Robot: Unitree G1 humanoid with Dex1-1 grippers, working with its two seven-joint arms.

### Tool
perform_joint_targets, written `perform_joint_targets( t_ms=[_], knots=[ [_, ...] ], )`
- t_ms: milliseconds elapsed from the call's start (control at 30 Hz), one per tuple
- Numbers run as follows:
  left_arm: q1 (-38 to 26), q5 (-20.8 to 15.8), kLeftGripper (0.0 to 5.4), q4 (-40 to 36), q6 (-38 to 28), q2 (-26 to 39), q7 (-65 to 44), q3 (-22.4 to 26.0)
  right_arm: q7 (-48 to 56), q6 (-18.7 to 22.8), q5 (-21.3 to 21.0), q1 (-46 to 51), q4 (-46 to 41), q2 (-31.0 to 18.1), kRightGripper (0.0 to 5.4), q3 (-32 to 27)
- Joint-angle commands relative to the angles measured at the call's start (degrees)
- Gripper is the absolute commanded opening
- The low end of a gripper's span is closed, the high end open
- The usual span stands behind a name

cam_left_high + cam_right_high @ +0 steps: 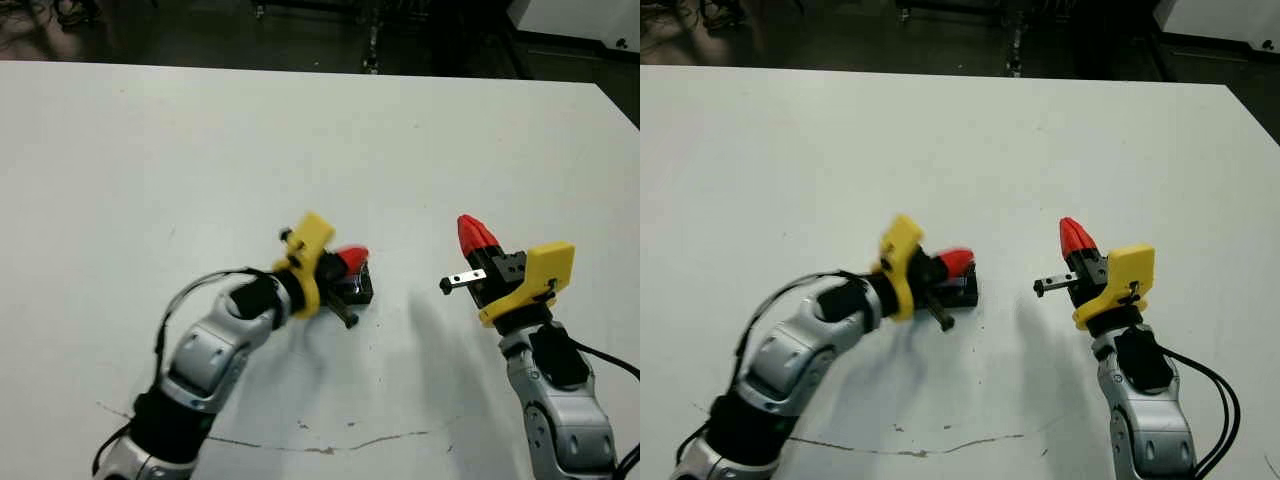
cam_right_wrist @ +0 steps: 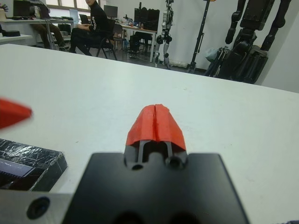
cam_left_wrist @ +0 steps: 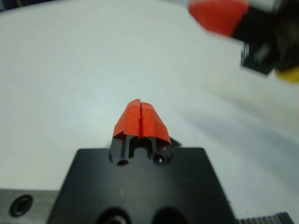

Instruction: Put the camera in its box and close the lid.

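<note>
White table [image 1: 150, 150] fills most of the head views, with a thin dark scuff line [image 1: 330, 445] at about 6 o'clock near the front edge. Left arm [image 1: 200, 365] reaches in from 7 o'clock, yellow bracket at the wrist; left gripper [image 1: 350, 258] sits right over a small black object near table centre, red tips pressed together, nothing between them in its wrist view [image 3: 140, 119]. Right arm [image 1: 560, 410] comes up from 5 o'clock; right gripper [image 1: 474, 232] is raised, well apart from the black object, at roughly 3 o'clock of it, its red fingers [image 2: 155, 123] also closed flat against each other and empty. Lid [image 1: 358, 288], glossy crinkly black, lies flat on the table under the left gripper's tip; in the right wrist view its wrapped-looking corner [image 2: 32, 161] shows with the left gripper's red tip just above. Lid looks seated over the box; box and camera themselves cannot be seen. Person [image 2: 91, 28] sits at a desk far beyond the table.
</note>
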Motion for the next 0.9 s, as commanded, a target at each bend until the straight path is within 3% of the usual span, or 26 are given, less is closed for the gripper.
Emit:
perform_joint_targets(
  t_ms=[33,200,500,733,900],
  knots=[
    [0.24,-2.27,0.01,-3.67,2.02,0.87,1.35,4.39,-0.63,0.56,0.51,0.26,-0.68,-0.15,0.0,-0.59],
    [-0.09,-6.11,0.01,-7.76,2.84,0.82,3.73,10.53,-0.93,0.66,0.31,0.35,-1.21,-0.27,0.0,-0.33],
    [0.57,-11.89,0.01,-11.77,-2.76,1.74,5.23,20.39,-1.34,-0.1,1.02,0.58,-1.59,0.48,0.0,-0.51],
    [6.23,-9.67,0.01,-4.59,-14.96,-1.75,9.18,24.03,-5.81,-2.17,-1.57,0.5,-2.95,2.76,0.0,-0.69],
    [10.98,-5.78,0.01,1.67,-25.6,-2.81,11.69,25.53,-11.13,-2.25,-4.23,-0.27,-4.04,5.2,0.0,-0.96]
  ],
)
